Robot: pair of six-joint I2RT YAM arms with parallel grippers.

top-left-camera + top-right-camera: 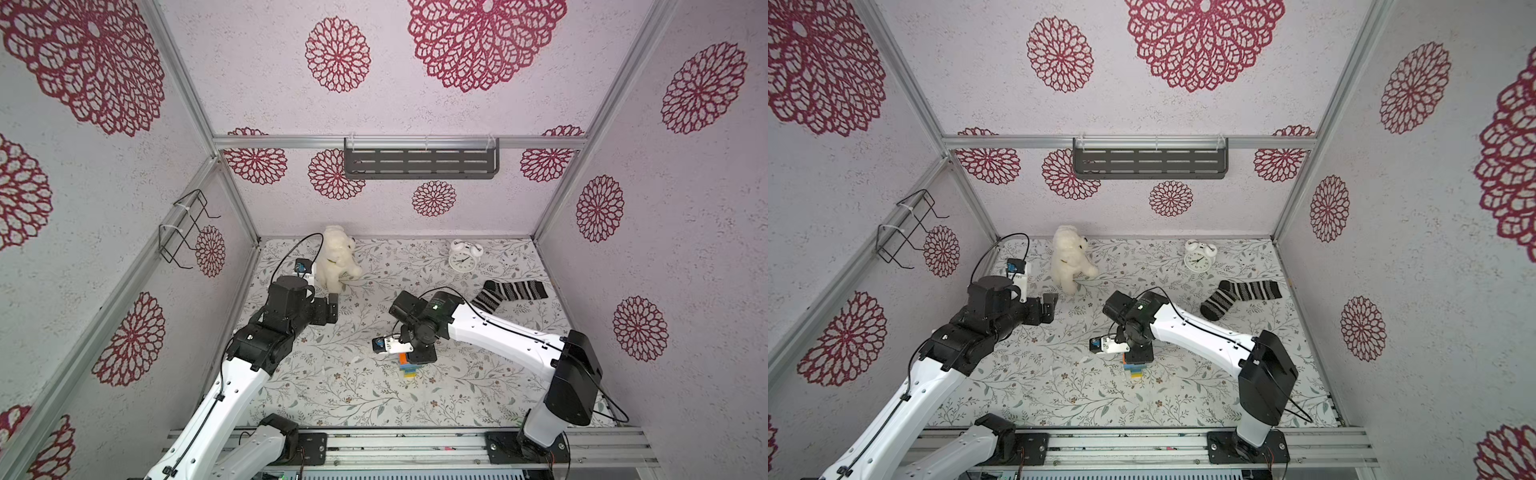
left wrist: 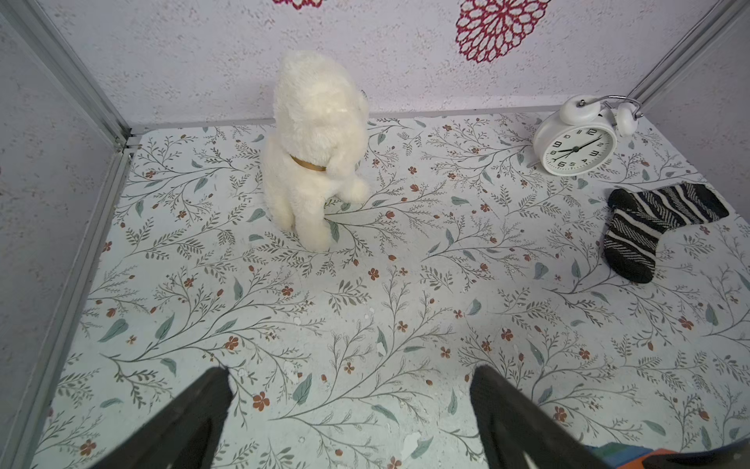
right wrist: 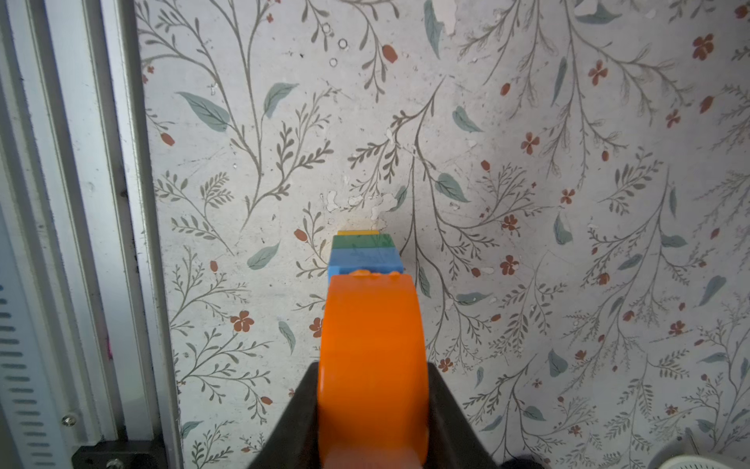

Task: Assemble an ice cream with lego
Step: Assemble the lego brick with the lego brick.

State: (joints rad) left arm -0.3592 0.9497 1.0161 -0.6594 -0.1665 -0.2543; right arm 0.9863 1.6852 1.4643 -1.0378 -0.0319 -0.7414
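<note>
- The ice cream (image 1: pixel 409 369) stands upright on the table (image 1: pixel 332 399), near its front middle, directly under your right arm; both top views show it there.
- Your right gripper (image 3: pixel 373 365) has its fingers (image 3: pixel 302 410) clenched on the orange dome (image 3: pixel 371 316), one on each flat side.
- In the right wrist view the dome sits on top of the stack, with its far edge against the light-blue brick (image 3: pixel 365 260). Below that come the green brick (image 3: pixel 363 242) and a sliver of yellow (image 3: pixel 357 233).
- The rest of the narrow stem is hidden beneath the wide bricks, so I cannot confirm those pieces from this view.
- I cannot tell whether the dome is pressed fully home or only resting on the studs.
- Your left gripper (image 2: pixel 353 377) hangs well apart from the stack, fingers spread wide and empty, facing the plush dog (image 2: pixel 316 150).
- I see no loose brick anywhere on the table.
- Judgement: assembly is at its last step. What is left is to seat the dome firmly, let go and lift clear without tipping the stack.
- Risk: the stem is narrow and the top is wide, so a sideways tug on release could topple it.
</note>
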